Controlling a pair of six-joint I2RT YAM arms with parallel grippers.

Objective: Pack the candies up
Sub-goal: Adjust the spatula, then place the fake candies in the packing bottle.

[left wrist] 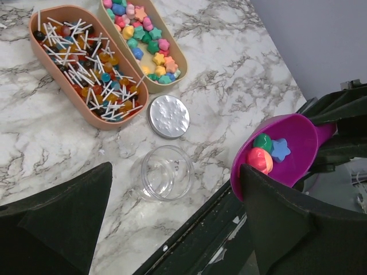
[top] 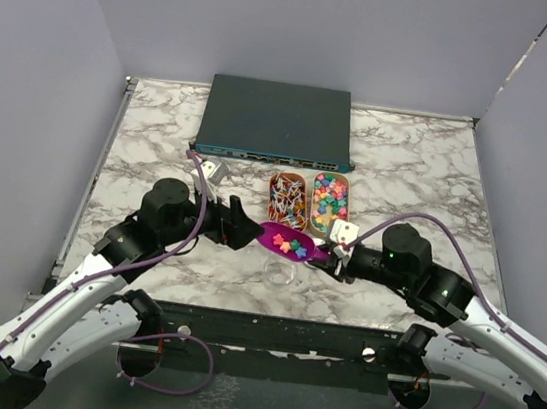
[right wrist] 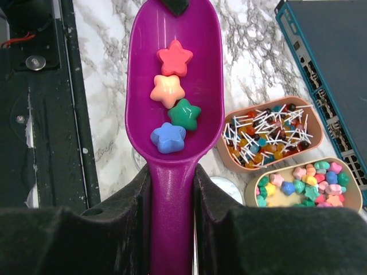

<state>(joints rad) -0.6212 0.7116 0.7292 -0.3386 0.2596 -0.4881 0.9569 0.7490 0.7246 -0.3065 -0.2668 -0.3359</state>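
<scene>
on the white and grey marble table (top: 160, 149), the left gripper (top: 241, 226) is left of the middle, high over the surface. its two black fingers (left wrist: 57, 229) are spread wide apart and nothing is between them. behind it, at the far edge of the table, lies a dark teal flat network switch (top: 275, 119).

in front of the switch stands an orange oval tray (left wrist: 123, 121) full of lollipops with white sticks. at the near end of this tray a silver round lid (left wrist: 168, 116) lies flat. just beside the lid, toward the arms, a clear round jar (left wrist: 166, 172) stands upright and open.

in the top view a purple plastic scoop (right wrist: 143, 86) is between the trays and the jar. it is held off the table and about level. its bowl points to the left gripper and is close to the fingertips; if they touch, i cannot tell. in the bowl lie four star-shaped candies (right wrist: 167, 90): one red, one orange, one green and one blue, in a row along the bowl.

just to the right of the lollipop tray stands a beige oval tray (left wrist: 160, 89). it holds many more of the candies, in pink, yellow, green, blue and orange.

at the right, the right gripper (top: 332, 255) is closed on the handle of the scoop, with one black finger pressed on each side of it.
</scene>
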